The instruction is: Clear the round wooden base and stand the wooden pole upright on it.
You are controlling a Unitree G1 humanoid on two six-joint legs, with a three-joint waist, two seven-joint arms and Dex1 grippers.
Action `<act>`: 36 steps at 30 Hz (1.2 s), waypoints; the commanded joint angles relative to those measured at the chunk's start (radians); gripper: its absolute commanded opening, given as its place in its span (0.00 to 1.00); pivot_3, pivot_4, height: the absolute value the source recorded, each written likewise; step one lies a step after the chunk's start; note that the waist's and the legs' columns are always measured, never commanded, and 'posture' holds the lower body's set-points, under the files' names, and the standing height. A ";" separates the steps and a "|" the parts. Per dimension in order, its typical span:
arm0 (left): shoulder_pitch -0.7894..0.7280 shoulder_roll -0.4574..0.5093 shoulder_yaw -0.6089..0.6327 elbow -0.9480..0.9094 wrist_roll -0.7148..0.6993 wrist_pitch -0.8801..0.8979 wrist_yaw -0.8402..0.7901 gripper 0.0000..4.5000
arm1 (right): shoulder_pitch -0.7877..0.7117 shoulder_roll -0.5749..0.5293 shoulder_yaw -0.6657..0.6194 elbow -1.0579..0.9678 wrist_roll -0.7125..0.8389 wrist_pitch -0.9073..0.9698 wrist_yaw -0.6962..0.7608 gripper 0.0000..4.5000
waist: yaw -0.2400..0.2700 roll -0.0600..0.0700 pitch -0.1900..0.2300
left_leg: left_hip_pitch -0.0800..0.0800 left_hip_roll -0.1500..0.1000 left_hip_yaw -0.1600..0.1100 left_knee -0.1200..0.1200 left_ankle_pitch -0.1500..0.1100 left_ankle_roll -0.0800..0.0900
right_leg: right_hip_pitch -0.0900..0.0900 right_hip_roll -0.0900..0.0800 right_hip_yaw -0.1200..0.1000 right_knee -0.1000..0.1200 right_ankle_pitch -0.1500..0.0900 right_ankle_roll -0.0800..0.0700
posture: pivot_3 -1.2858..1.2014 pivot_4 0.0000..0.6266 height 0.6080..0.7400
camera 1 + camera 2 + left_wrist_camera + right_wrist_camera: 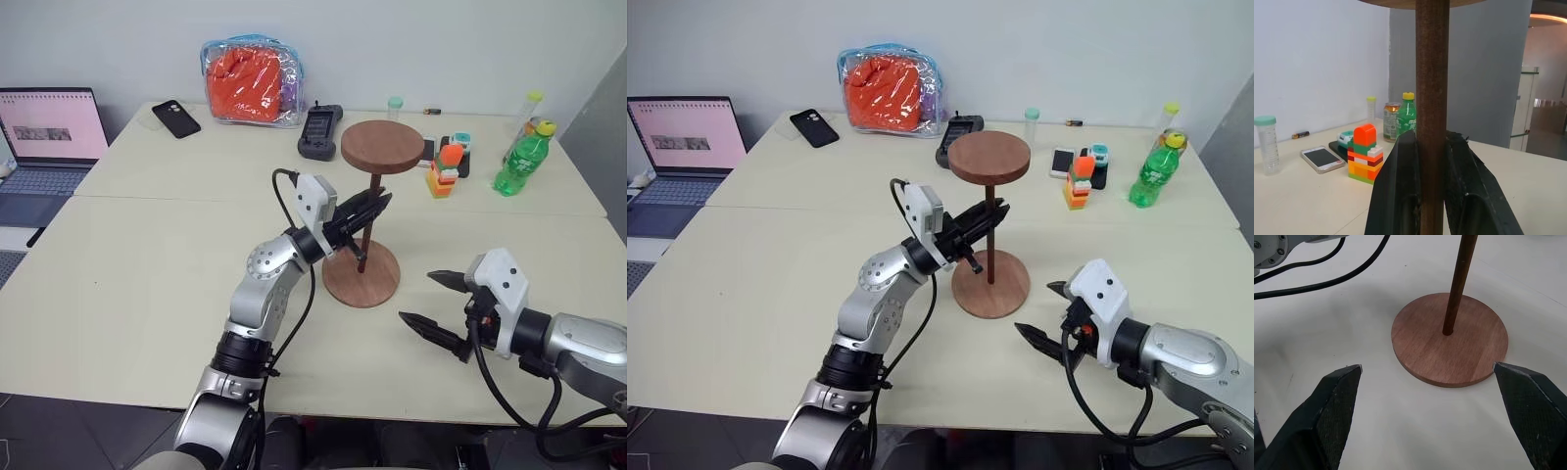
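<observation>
A: Standing upright at mid-table: wooden pole (367, 223), lower end set in the centre hole of the round wooden base (361, 275), fixed disc (382, 146) up top.

B: Clamped by the left gripper (370, 211) partway up the shaft, both black fingers (1400, 186) pressed flat against the rod, one each side. Closed tight on it.

A: Base flat on the cream table (147, 284), nothing else lying on it. Pole meeting it squarely at the hole, seen close in the right wrist view.

B: Right gripper (436, 304) just beside the base, near the table's front edge. Fingers spread wide, holding nothing, tips apart from the disc.

A: Further back: green bottle (520, 160), block tower in orange, green and yellow (445, 170), white phone (1062, 162), a black handset (320, 130), and a clear bag of orange stuff (253, 81).

B: Also a black phone (175, 118) and an open laptop (49, 147) off at the left. A drinks can just behind the bottle in the left wrist view, too.
</observation>
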 commanded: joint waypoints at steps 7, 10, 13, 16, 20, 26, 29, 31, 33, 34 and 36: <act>0.008 0.003 -0.008 0.038 0.030 -0.042 0.006 0.06 | 0.002 -0.005 -0.027 -0.018 0.013 -0.006 0.001 1.00 | 0.001 0.000 0.000 | 0.000 0.000 0.000 0.000 0.000 0.000 | 0.000 0.000 0.000 0.000 0.000 0.000 | 0.52 0.24 1.00; 0.007 0.004 -0.008 0.042 0.033 -0.051 0.009 0.06 | 0.002 -0.006 -0.026 -0.018 0.013 -0.006 0.001 1.00 | 0.001 0.000 0.000 | 0.000 0.000 0.000 0.000 0.000 0.000 | 0.000 0.000 0.000 0.000 0.000 0.000 | 0.52 0.24 1.00; 0.005 0.002 -0.009 0.044 0.037 -0.058 0.013 0.06 | 0.004 -0.007 -0.028 -0.017 0.013 -0.006 0.002 1.00 | 0.001 0.000 0.000 | 0.000 0.000 0.000 0.000 0.000 0.000 | 0.000 0.000 0.000 0.000 0.000 0.000 | 0.52 0.24 1.00; 0.003 -0.001 -0.004 0.045 0.028 -0.042 0.017 0.06 | 0.004 -0.007 -0.028 -0.018 0.014 -0.006 0.003 1.00 | 0.002 0.000 0.000 | 0.000 0.000 0.000 0.000 0.000 0.000 | 0.000 0.000 0.000 0.000 0.000 0.000 | 0.52 0.24 1.00; 0.012 0.005 -0.011 0.038 0.031 -0.045 0.006 0.06 | 0.003 -0.009 -0.026 -0.018 0.013 -0.006 0.005 1.00 | 0.003 0.000 0.000 | 0.000 0.000 0.000 0.000 0.000 0.000 | 0.000 0.000 0.000 0.000 0.000 0.000 | 0.52 0.24 1.00; 0.032 0.010 -0.015 0.047 0.042 -0.043 0.012 0.06 | 0.000 -0.005 -0.021 -0.018 0.014 -0.006 0.001 1.00 | 0.005 0.000 0.000 | 0.000 0.000 0.000 0.000 0.000 0.000 | 0.000 0.000 0.000 0.000 0.000 0.000 | 0.52 0.24 1.00; 0.048 0.015 -0.017 0.049 0.051 -0.042 0.020 0.06 | 0.001 -0.002 -0.024 -0.023 0.020 -0.006 -0.001 1.00 | 0.005 0.000 0.000 | 0.000 0.000 0.000 0.000 0.000 0.000 | 0.000 0.000 0.000 -0.001 0.000 0.000 | 0.52 0.24 1.00; 0.061 0.022 -0.020 0.046 0.056 -0.037 0.023 0.06 | 0.000 0.001 -0.025 -0.026 0.028 -0.005 -0.004 1.00 | 0.005 0.000 0.000 | 0.000 0.000 0.000 0.000 0.000 0.000 | 0.000 0.000 0.000 -0.001 0.000 0.000 | 0.52 0.24 1.00; 0.076 0.030 -0.025 0.046 0.065 -0.031 0.027 0.06 | -0.003 0.003 -0.025 -0.028 0.035 -0.004 -0.010 1.00 | 0.005 0.000 0.000 | 0.001 0.000 0.000 -0.001 0.000 0.000 | 0.001 0.000 0.000 -0.001 0.000 0.000 | 0.52 0.24 1.00; 0.081 0.036 -0.031 0.052 0.074 -0.023 0.032 0.06 | -0.005 0.005 -0.023 -0.028 0.038 -0.003 -0.014 1.00 | 0.005 0.000 -0.001 | 0.001 0.000 0.000 -0.001 0.000 0.000 | 0.001 0.000 0.000 -0.001 0.000 0.000 | 0.52 0.24 1.00; 0.087 0.045 -0.042 0.062 0.086 -0.024 0.033 0.06 | -0.007 0.007 -0.018 -0.027 0.041 -0.004 -0.021 1.00 | 0.005 0.000 -0.001 | 0.001 0.000 0.000 -0.001 0.000 0.000 | 0.002 0.000 0.000 -0.001 0.000 0.000 | 0.52 0.24 1.00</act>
